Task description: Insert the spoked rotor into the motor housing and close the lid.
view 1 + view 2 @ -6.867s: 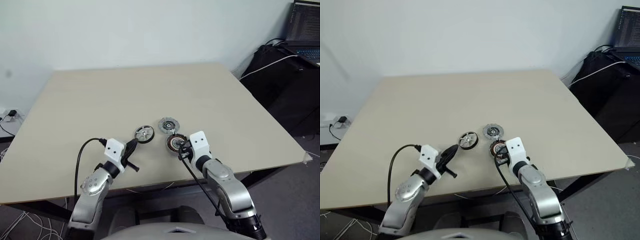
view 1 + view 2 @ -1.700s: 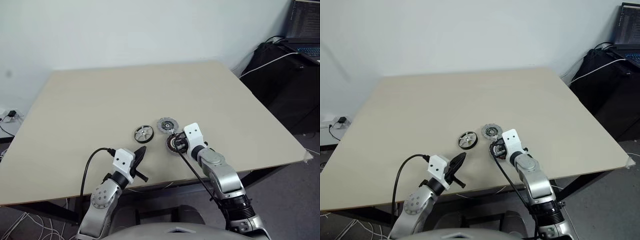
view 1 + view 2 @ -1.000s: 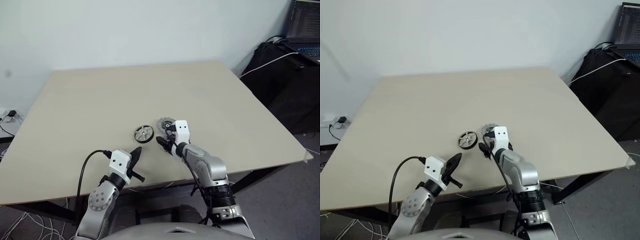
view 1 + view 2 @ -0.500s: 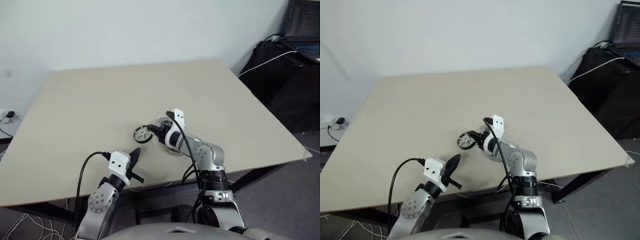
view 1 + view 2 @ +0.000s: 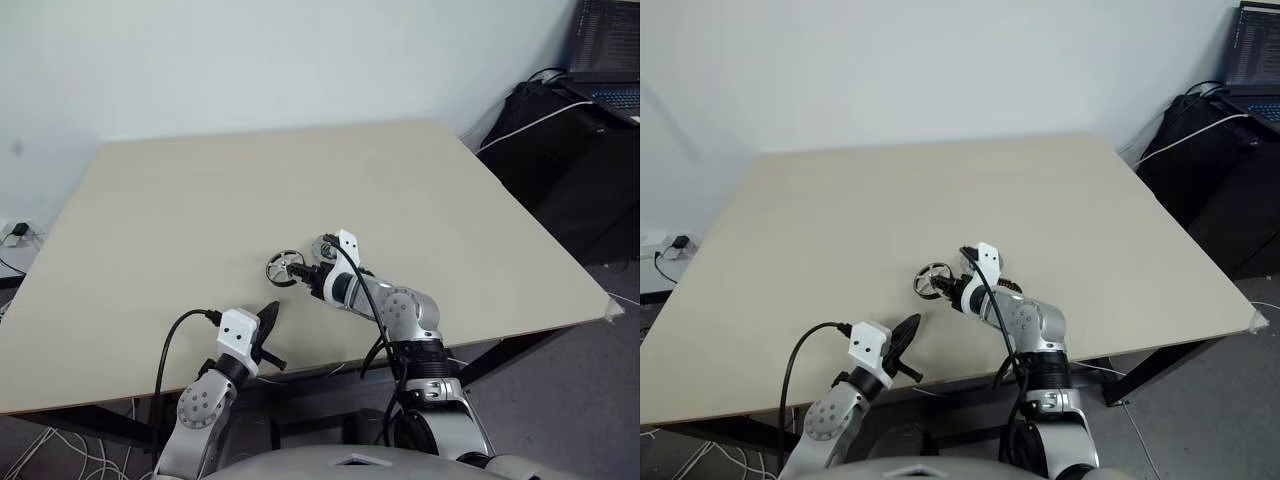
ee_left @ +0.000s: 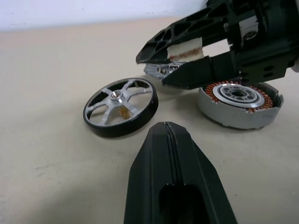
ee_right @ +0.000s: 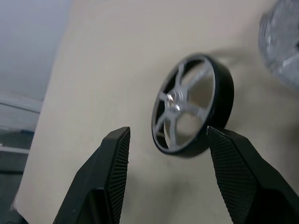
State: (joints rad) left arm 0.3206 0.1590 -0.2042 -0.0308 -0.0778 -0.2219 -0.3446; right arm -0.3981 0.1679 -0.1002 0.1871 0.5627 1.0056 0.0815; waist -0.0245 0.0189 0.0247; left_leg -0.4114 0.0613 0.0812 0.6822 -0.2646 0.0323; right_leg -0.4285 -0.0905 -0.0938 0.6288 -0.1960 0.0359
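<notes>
The spoked rotor (image 5: 285, 268), silver with a dark rim, lies tilted on the table. My right gripper (image 5: 302, 272) is open just to its right, low over the table and pointing at it. In the right wrist view the rotor (image 7: 194, 105) lies ahead of the two spread fingers (image 7: 112, 172), apart from them. The motor housing (image 6: 238, 100), with its copper windings, sits beside the right hand. The grey lid (image 6: 159, 70) peeks out behind the right gripper's fingers. My left gripper (image 5: 268, 318) is shut and empty, near the table's front edge, pointing at the rotor (image 6: 120, 106).
The tan table (image 5: 200, 190) stretches wide behind the parts. Its front edge runs just under my left gripper. Off the table at the far right stand a laptop (image 5: 608, 50) and dark bags with cables.
My right gripper has swung left from over the motor housing to the rotor and its wrist has rolled. The left gripper stays about where it was, still shut.
</notes>
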